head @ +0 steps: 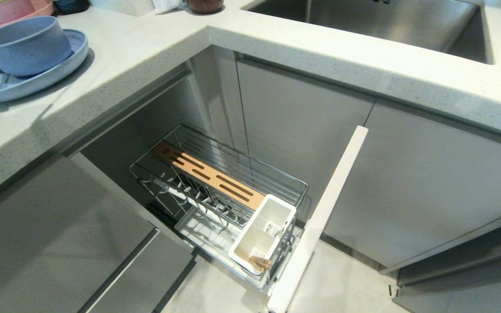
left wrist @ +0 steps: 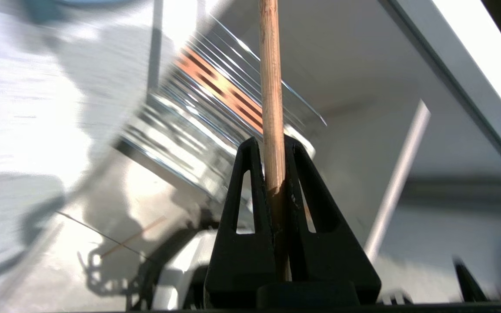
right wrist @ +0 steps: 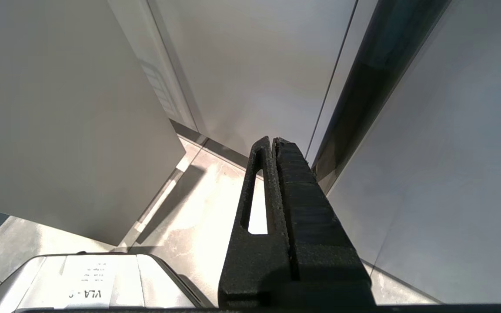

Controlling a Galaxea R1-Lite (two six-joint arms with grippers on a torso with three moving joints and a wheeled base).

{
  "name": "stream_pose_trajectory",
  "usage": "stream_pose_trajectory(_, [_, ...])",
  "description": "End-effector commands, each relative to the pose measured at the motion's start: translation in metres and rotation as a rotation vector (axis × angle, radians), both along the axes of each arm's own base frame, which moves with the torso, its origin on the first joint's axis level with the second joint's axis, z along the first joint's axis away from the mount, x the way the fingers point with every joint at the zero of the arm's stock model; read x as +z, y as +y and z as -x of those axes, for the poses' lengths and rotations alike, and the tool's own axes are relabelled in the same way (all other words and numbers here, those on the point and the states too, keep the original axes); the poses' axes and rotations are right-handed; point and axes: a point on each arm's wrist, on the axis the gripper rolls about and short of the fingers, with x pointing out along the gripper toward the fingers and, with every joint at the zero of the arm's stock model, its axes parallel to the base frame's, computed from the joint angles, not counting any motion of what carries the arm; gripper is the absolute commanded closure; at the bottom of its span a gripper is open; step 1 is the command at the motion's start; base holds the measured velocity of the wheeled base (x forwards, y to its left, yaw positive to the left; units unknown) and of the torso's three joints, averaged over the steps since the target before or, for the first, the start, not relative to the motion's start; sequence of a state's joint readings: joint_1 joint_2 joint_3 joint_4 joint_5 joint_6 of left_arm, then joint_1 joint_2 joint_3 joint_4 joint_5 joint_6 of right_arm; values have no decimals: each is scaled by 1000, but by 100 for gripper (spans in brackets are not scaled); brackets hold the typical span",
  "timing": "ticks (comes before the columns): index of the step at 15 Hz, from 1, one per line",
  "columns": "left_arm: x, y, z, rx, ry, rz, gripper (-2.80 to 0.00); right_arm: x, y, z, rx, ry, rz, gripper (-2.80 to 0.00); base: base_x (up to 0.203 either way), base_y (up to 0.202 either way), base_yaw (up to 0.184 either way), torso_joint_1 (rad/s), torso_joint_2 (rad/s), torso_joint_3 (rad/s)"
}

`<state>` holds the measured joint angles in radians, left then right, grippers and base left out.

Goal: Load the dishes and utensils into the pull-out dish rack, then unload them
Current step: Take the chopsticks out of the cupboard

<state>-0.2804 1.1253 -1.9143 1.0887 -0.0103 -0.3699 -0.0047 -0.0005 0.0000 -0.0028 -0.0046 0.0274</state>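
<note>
In the left wrist view my left gripper (left wrist: 272, 141) is shut on a light-brown wooden chopstick (left wrist: 270, 65) that sticks out straight past the fingertips. The pull-out dish rack (head: 294, 187) shows blurred behind it. In the head view the rack is pulled out from under the counter, with its wooden strip (head: 209, 176) and white caddy (head: 263, 230). Brown chopstick ends (head: 259, 262) lie in the caddy's near compartment. The pale blue bowl (head: 24, 45) sits on the pale blue plate (head: 37, 80) on the counter at the far left. My right gripper (right wrist: 271, 139) is shut on nothing, parked low near the floor. Neither arm appears in the head view.
The rack's pale front panel (head: 320, 217) stands out into the floor space. A steel sink (head: 376, 17) is set in the counter at the back right. A pink dish (head: 11, 11) sits behind the blue bowl. Grey cabinet fronts (head: 407, 174) line both sides of the corner.
</note>
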Motion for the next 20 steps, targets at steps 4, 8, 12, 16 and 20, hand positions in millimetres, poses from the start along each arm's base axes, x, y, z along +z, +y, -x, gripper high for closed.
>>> stream_pose_trajectory(4, [2, 12, 12, 353, -43, 2, 0, 0, 0, 0, 0, -3, 0, 0, 0, 0, 0, 0, 0, 0])
stream_pose_trajectory(8, [-3, 19, 6, 561, -2, -2, 0, 0, 0, 0, 0, -3, 0, 0, 0, 0, 0, 0, 0, 0])
stream_pose_trajectory(12, [-23, 28, -12, 675, 128, -24, 0, 0, 0, 0, 0, -3, 0, 0, 0, 0, 0, 0, 0, 0])
stream_pose_trajectory(16, [-39, 40, -39, 729, 224, -7, 0, 0, 0, 0, 0, -3, 0, 0, 0, 0, 0, 0, 0, 0])
stream_pose_trajectory(20, [-47, 52, -64, 765, 193, -2, 0, 0, 0, 0, 0, -3, 0, 0, 0, 0, 0, 0, 0, 0])
